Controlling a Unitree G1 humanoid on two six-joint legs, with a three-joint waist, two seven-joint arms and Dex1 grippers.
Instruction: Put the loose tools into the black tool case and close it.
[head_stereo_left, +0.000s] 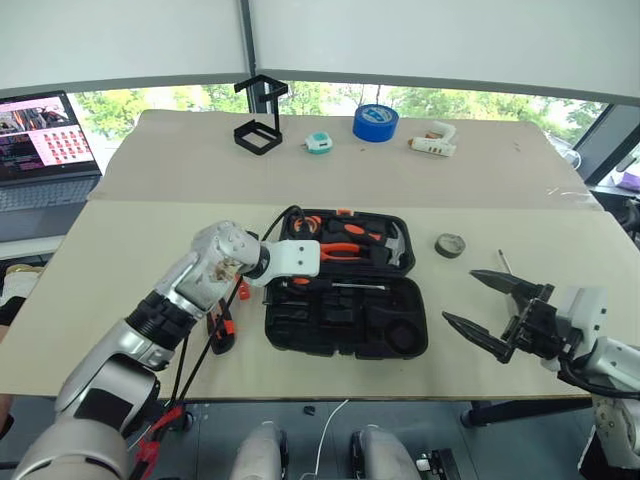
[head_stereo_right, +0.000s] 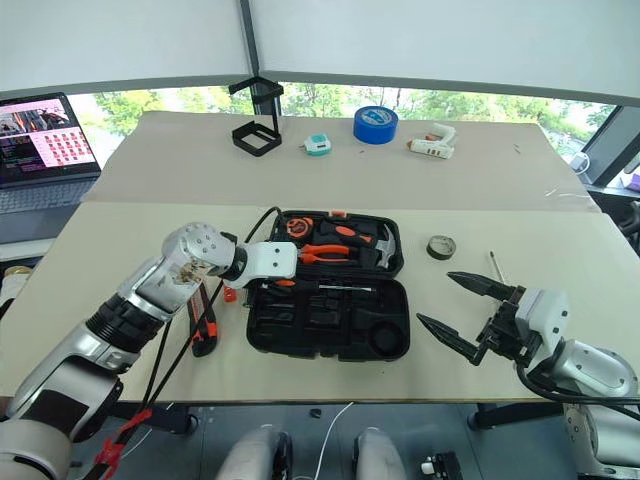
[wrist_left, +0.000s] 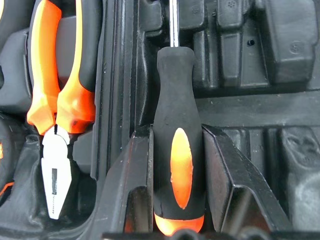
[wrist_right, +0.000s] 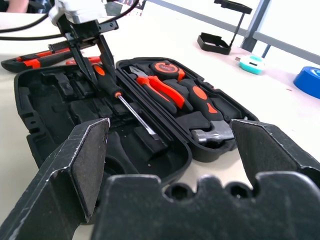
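Gripping a screwdriver (wrist_left: 177, 165) by its handle, the left gripper (wrist_right: 92, 62) holds it over the open black tool case (head_stereo_left: 345, 325), near the table's (head_stereo_left: 520, 340) front edge. Right of the case, the right gripper (head_stereo_left: 478, 308) hovers over bare tabletop, fingers spread wide and empty, tape roll (head_stereo_left: 450, 245) beyond it.

Left arm (head_stereo_left: 150, 320): silver-grey shell segments, black ribbed joint, white wrist housing, black cable alongside, red tie. Right gripper (head_stereo_left: 490, 310): two black pointed fingers, white housing.
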